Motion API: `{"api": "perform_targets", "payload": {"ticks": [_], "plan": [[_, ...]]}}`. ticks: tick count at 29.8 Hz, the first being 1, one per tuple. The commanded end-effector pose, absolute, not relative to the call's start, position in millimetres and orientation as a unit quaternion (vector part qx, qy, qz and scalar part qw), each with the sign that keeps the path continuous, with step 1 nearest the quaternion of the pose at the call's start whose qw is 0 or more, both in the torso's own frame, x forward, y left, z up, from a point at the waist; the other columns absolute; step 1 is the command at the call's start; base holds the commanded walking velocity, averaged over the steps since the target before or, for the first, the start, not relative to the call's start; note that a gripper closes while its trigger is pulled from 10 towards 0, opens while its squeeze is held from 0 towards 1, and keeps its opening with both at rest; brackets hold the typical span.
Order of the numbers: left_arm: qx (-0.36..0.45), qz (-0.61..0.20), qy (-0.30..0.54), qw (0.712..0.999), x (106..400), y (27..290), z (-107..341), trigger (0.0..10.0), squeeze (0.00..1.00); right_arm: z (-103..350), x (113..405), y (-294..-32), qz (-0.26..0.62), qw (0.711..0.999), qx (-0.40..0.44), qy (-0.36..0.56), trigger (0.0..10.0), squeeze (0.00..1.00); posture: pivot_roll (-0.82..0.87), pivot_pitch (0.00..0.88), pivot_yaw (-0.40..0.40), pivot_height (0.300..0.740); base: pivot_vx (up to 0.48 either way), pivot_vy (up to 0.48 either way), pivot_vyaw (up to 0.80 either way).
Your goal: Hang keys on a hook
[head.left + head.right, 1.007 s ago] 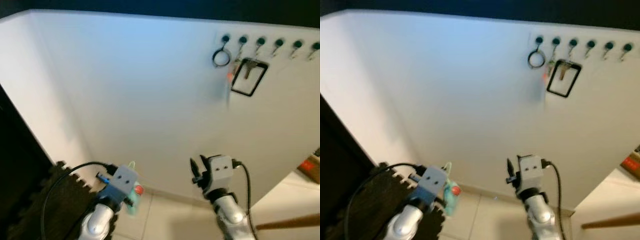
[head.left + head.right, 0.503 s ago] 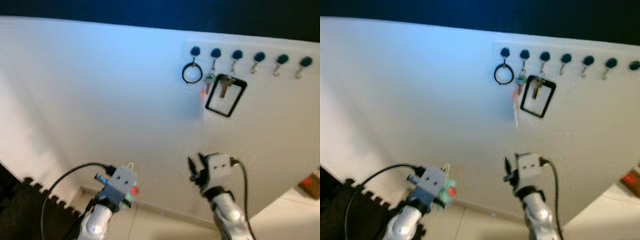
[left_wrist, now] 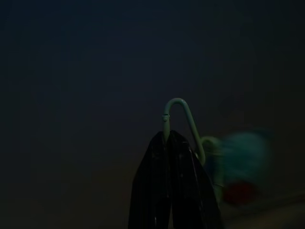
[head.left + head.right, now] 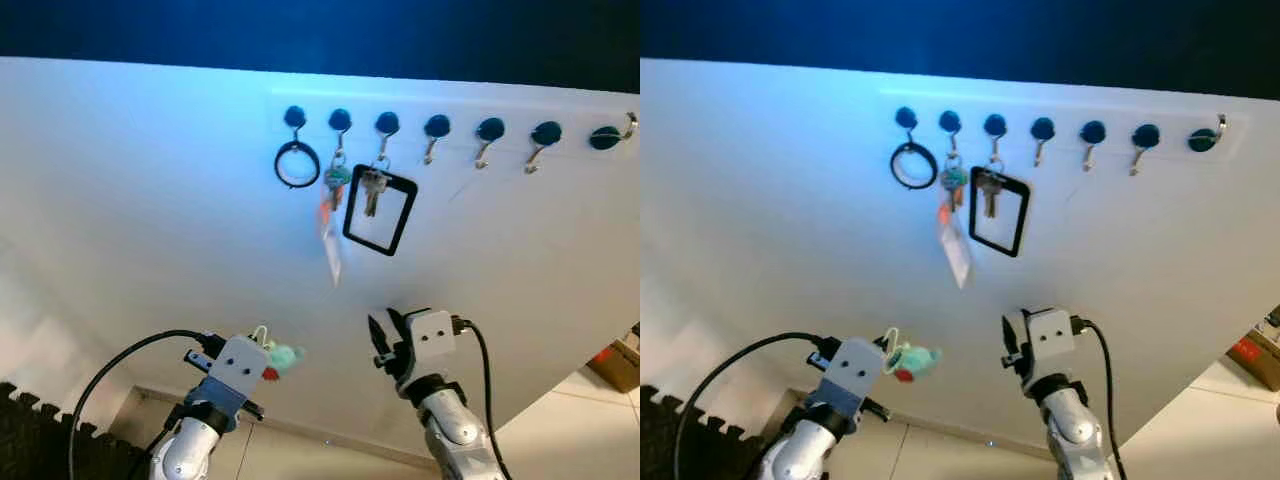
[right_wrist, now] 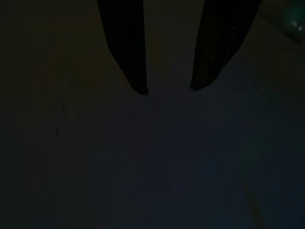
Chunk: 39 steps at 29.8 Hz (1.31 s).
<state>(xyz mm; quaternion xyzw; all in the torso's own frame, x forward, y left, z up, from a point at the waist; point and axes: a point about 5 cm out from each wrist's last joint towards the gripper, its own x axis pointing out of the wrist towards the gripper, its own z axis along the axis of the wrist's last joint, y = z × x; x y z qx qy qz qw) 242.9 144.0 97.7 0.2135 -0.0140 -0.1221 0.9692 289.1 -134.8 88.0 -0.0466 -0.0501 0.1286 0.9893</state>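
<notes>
My left gripper is shut on a pale green carabiner loop with a teal and red plush charm dangling beside it. It is held low in front of the white wall, well below the hook rail. The rail carries several dark round hooks. A black ring hangs on the leftmost hook, keys with a red and white tag on the second, and a black rectangular frame with a key on the third. My right gripper is open and holds nothing, below the frame.
The hooks to the right of the frame, such as this bare hook, carry nothing. A black foam mat lies at the lower left, a cardboard box at the lower right, and pale floor tiles run under the wall.
The camera has turned, so the hook rail now sits lower and further left in the picture. The plush charm has swung out to the right of my left gripper. Both grippers keep their states.
</notes>
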Motion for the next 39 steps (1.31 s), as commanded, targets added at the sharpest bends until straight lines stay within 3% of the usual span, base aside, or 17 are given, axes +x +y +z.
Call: {"api": "perform_targets", "payload": {"ticks": [1, 8, 10, 12, 21, 29, 33, 35, 39], "plan": [[0.226, -0.100, -0.019, 0.969, 240.4, 156.7, 102.6, 10.0, 0.00, 64.2, 276.3, -135.3, 0.130, 0.990, -0.047, -0.008, 10.0, 0.00, 0.10, 0.161, 0.012, 0.740, 0.000, 0.000, 0.00], [0.240, -0.073, -0.060, 0.966, 239.1, 162.4, 126.5, 10.0, 0.00, 29.6, 248.8, -143.9, 0.120, 0.989, -0.064, 0.053, 10.0, 0.00, 0.10, 0.160, 0.003, 0.740, 0.000, 0.000, 0.00], [0.234, -0.048, -0.098, 0.966, 245.9, 159.8, 150.9, 10.0, 0.00, 20.9, 240.1, -155.7, 0.085, 0.991, -0.079, 0.067, 10.0, 0.00, 0.10, 0.161, 0.005, 0.740, 0.000, 0.000, 0.00], [0.234, -0.048, -0.098, 0.966, 245.9, 159.8, 150.9, 10.0, 0.00, 20.9, 240.1, -155.7, 0.085, 0.991, -0.079, 0.067, 10.0, 0.00, 0.10, 0.161, 0.005, 0.740, 0.000, 0.000, 0.00], [0.184, -0.014, -0.224, 0.957, 265.2, 150.1, 233.2, 10.0, 0.00, 35.7, 252.2, -170.3, 0.053, 0.994, -0.085, 0.039, 10.0, 0.00, 0.09, 0.148, 0.003, 0.740, 0.000, 0.000, 0.00], [0.131, -0.084, -0.349, 0.924, 260.2, 107.6, 313.3, 10.0, 0.00, 34.4, 257.5, -164.6, 0.061, 0.993, -0.090, 0.036, 10.0, 0.00, 0.10, 0.147, -0.004, 0.740, 0.000, 0.000, 0.00], [0.108, -0.098, -0.375, 0.915, 257.5, 96.8, 329.2, 10.0, 0.00, 34.0, 258.5, -163.7, 0.062, 0.993, -0.088, 0.037, 10.0, 0.00, 0.10, 0.149, -0.007, 0.740, 0.000, 0.000, 0.00], [0.085, -0.152, -0.401, 0.899, 255.1, 74.5, 345.2, 10.0, 0.00, 33.8, 259.6, -161.4, 0.067, 0.993, -0.089, 0.038, 10.0, 0.00, 0.10, 0.151, -0.010, 0.740, 0.000, 0.000, 0.00], [0.103, -0.194, -0.394, 0.892, 255.2, 60.5, 344.3, 10.0, 0.00, 34.5, 260.6, -161.1, 0.067, 0.993, -0.089, 0.036, 10.0, 0.00, 0.09, 0.151, -0.006, 0.740, 0.000, 0.000, 0.00]]}}
